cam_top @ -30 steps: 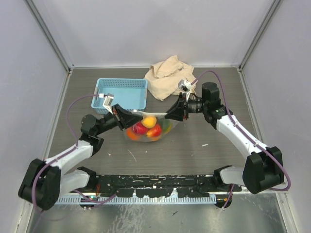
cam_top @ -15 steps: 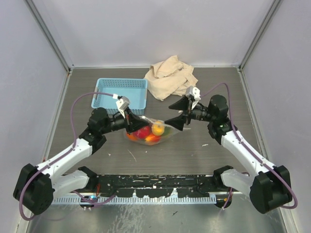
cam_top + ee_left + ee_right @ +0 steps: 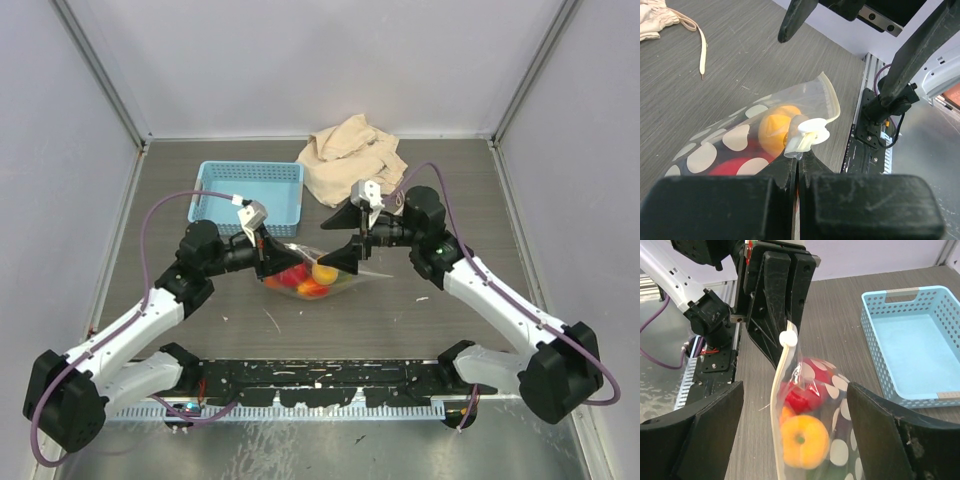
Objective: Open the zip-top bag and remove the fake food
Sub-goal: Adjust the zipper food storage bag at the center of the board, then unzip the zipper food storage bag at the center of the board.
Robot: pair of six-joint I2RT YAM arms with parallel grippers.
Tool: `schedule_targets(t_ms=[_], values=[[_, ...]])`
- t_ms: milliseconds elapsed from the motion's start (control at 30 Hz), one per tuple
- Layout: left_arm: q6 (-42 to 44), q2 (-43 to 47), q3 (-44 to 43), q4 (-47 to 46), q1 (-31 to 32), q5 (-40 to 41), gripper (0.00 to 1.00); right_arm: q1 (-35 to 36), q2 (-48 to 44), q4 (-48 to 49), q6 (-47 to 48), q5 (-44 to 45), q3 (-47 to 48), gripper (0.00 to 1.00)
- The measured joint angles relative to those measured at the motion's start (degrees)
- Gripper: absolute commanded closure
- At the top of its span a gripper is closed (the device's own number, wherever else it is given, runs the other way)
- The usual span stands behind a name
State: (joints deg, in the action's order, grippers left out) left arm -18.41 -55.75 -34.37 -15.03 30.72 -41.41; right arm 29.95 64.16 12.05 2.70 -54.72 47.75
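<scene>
At zip-top bag [image 3: 727, 145] edge, left hand [image 3: 796, 172]

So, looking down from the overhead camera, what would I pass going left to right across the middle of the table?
Left tool, shut on the bag's edge → zip-top bag holding the fake food → right tool, open.

**Robot test cell, laboratory setting**

The site is an enclosed bench cell of the laboratory kind. Plain white wall panels [image 3: 320, 60] set in metal struts [image 3: 100, 70] box in a grey table [image 3: 450, 310]. A left arm [image 3: 130, 325] and a right arm [image 3: 500, 300] are bolted to a mounting rail [image 3: 320, 385] at its near edge (purple cables [image 3: 150, 225] run exposed). The goods are props: fake food [image 3: 305, 275] in a zip-top bag [image 3: 348, 280].
</scene>
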Motion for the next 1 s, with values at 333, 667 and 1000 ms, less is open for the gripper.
schedule_targets(t_ms=[333,667,1000], values=[[-1.3,-2.1,-1.1,0.9,0.0,0.1,1.00,6.3,7.7,-3.8,5.3,4.0,6.2,0.31],[-3.1,-2.6,-2.3,2.1,0.0,0.6,1.00,10.4,9.9,-7.4,9.3,10.5,9.3,0.63],[-4.9,-3.4,-2.3,2.4,0.0,0.7,1.00,10.7,9.9,-7.4,9.7,12.8,9.3,0.75]])
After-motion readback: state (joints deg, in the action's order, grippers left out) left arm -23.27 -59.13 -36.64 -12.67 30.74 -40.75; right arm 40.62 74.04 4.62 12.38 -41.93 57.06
